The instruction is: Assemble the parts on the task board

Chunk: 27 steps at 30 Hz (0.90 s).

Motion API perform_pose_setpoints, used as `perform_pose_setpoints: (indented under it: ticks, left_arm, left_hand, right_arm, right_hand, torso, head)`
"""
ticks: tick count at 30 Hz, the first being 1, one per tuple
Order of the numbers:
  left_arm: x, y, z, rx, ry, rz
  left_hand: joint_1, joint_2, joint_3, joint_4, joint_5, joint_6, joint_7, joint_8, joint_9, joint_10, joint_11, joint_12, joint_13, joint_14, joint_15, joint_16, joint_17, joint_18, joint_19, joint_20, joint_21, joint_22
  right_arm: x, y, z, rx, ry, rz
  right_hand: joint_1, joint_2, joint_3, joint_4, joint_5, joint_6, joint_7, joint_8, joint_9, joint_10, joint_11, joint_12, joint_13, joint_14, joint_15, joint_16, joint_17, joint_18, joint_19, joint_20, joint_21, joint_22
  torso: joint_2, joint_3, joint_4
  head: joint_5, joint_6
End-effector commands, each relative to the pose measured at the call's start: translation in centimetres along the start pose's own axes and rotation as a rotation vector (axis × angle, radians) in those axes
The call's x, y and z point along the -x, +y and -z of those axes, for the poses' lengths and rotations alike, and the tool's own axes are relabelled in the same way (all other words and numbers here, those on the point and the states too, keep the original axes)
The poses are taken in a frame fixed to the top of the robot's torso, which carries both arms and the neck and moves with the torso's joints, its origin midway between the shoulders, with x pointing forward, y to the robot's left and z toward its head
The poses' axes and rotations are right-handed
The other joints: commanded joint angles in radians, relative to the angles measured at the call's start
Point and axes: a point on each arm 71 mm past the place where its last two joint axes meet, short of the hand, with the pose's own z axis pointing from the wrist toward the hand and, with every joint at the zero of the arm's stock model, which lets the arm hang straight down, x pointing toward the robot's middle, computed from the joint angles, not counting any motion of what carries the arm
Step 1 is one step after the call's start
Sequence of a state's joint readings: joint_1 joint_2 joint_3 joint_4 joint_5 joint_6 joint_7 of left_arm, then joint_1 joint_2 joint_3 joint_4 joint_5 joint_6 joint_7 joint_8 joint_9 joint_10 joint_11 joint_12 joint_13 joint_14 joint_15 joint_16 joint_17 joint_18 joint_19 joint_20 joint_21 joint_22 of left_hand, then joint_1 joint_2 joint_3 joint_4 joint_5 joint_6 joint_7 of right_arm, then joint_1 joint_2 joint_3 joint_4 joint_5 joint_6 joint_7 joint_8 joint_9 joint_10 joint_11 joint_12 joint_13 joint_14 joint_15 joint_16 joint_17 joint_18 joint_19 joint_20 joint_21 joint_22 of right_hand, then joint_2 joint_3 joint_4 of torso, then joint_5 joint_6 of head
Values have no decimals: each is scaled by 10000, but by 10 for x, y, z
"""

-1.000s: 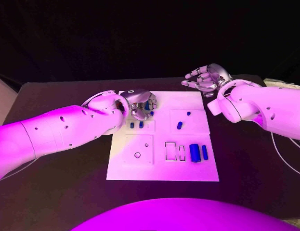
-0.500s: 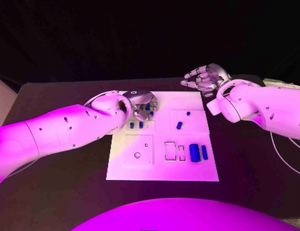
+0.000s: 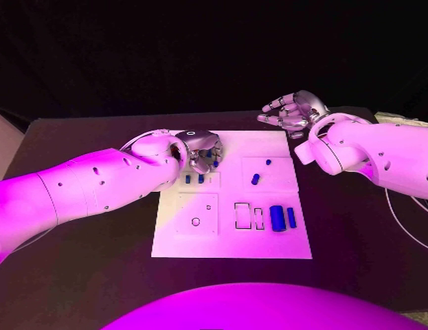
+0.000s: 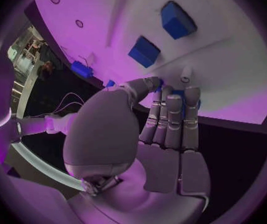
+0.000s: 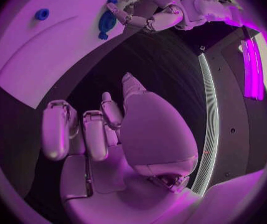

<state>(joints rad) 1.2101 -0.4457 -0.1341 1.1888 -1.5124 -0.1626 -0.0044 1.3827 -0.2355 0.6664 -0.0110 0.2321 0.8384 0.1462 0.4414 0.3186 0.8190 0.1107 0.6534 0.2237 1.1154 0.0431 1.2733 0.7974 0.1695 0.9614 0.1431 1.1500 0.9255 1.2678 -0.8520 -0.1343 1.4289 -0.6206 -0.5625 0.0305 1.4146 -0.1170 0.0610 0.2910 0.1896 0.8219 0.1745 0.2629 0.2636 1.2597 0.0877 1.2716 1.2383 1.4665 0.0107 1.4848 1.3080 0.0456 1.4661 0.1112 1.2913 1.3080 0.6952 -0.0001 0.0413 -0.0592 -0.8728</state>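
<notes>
Your left hand [image 3: 202,146] crowds the board's [image 3: 273,244] far left corner; bare table [image 3: 85,261] lies open on both sides.

From my seat, purple light washes everything. It falls from above and glares hardest off the white board [image 3: 273,240] and the left arm [image 3: 75,192] and right arm [image 3: 392,158], whose tops bleach almost flat. The table [image 3: 75,275] soaks it up and reads dim, and the room behind goes black. In the left wrist view the board bends with the lens, and the left hand [image 4: 164,129] casts a soft shadow beneath its fingers. In the right wrist view a bright strip [image 5: 254,69] burns out near the rim, while the right hand [image 5: 102,134] stays evenly lit.
</notes>
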Motion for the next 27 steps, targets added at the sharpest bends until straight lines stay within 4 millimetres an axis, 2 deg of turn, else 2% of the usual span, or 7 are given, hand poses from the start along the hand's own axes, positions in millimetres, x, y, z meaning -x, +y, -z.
perform_pose_setpoints:
  ticks: [1,19,25,27]
  left_arm:
    - [-2,-1,-1,41,226,-118]
    - [-3,-5,-2,-118,306,-33]
    - [-2,-6,-2,-271,21,54]
    - [-1,-6,-2,-303,-74,93]
  left_hand:
    - [9,91,-4,-50,-62,69,26,-69,-16,84,13,-33,-9,26,1,67,-9,-41,41,-12,49,11]
    - [-231,198,-88,-28,-96,390,33,-240,-88,491,-36,-172,-224,197,-11,337,111,-93,203,-2,237,269]
    - [-252,268,-119,-58,-91,550,23,-342,-106,823,-137,-231,-316,513,-92,607,451,-133,400,-51,366,453]
    - [-193,345,-95,-121,-54,795,-19,-330,-66,1179,-257,-245,-353,899,-195,850,896,-183,665,-124,543,691]
  right_arm:
    - [-1,2,0,197,47,-2]
    - [-2,2,0,205,59,-14]
    - [-2,2,0,201,75,-16]
    - [-2,2,0,199,79,-16]
  right_hand:
    - [-111,25,58,-19,67,-48,-24,45,13,-88,-13,-55,-58,617,-42,-37,1101,169,24,-47,-76,762]
    - [-113,31,64,-19,69,-44,-26,52,14,-126,-15,-94,-101,616,-43,-41,1097,172,19,-48,-91,752]
    - [-123,51,76,-15,72,-43,-28,59,15,-136,-17,-108,-118,616,-45,-42,1100,170,21,-49,-89,755]
    - [-123,51,76,-15,72,-43,-28,59,15,-136,-17,-108,-118,616,-45,-42,1100,170,21,-49,-89,755]
  torso:
    - [3,-1,-3]
    - [0,-6,6]
    - [-4,-9,19]
    - [-1,-10,16]
  head:
    - [-7,2]
    - [-16,2]
    - [-10,2]
    - [-6,2]
